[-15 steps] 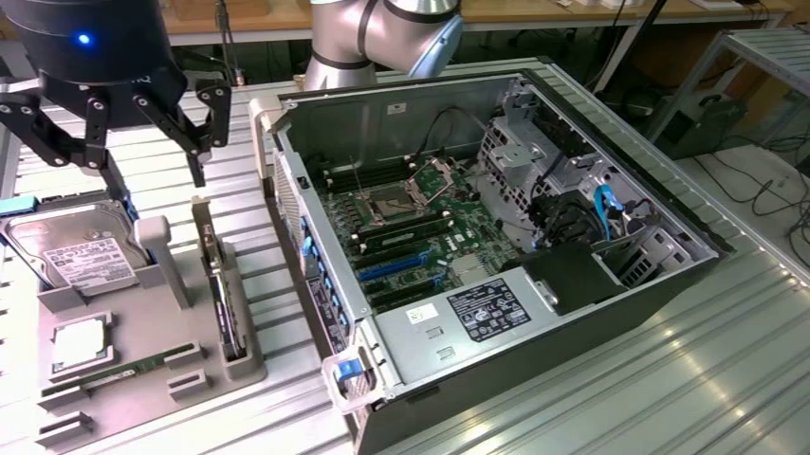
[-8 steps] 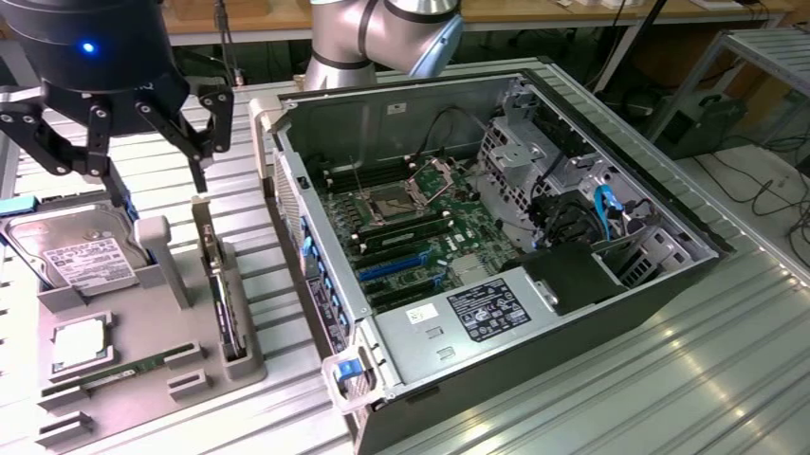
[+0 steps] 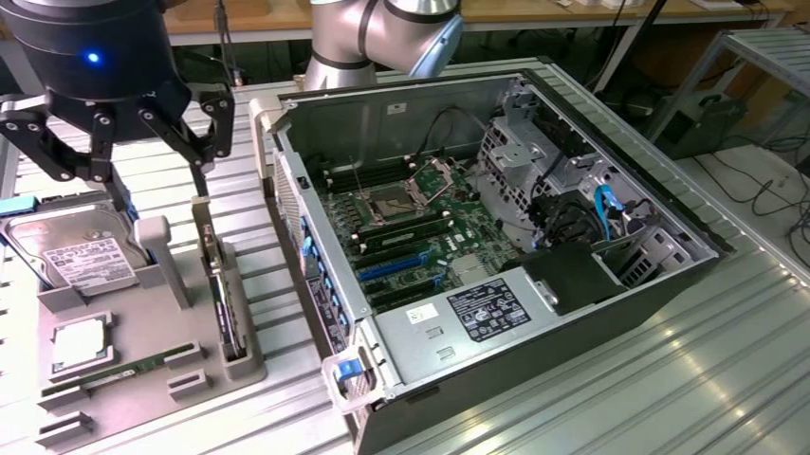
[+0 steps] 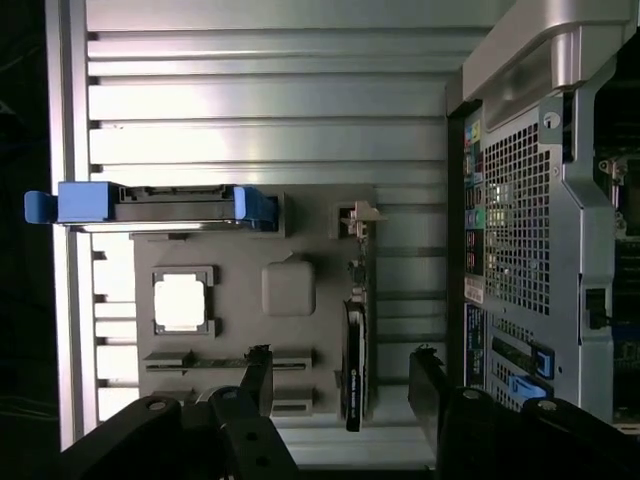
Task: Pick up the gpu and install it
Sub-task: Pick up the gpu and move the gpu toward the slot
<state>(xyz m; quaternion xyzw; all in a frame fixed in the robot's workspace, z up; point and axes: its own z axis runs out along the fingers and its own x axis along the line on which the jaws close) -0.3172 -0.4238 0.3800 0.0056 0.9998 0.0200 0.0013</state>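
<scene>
Pincer (image 3: 158,194) is wide open and holds nothing, hovering over the grey parts tray (image 3: 133,318). The gpu (image 3: 226,303) stands on edge in a tray slot right below the pincer. In the wrist view it lines up between the two fingers (image 4: 258,378), untouched. Hard drive (image 3: 74,254), CPU (image 3: 79,343) and memory stick (image 3: 120,372) sit in the tray below the pincer, on the gpu's side away from the open computer case (image 3: 418,118). The case lies beside the tray, clear of the pincer.
</scene>
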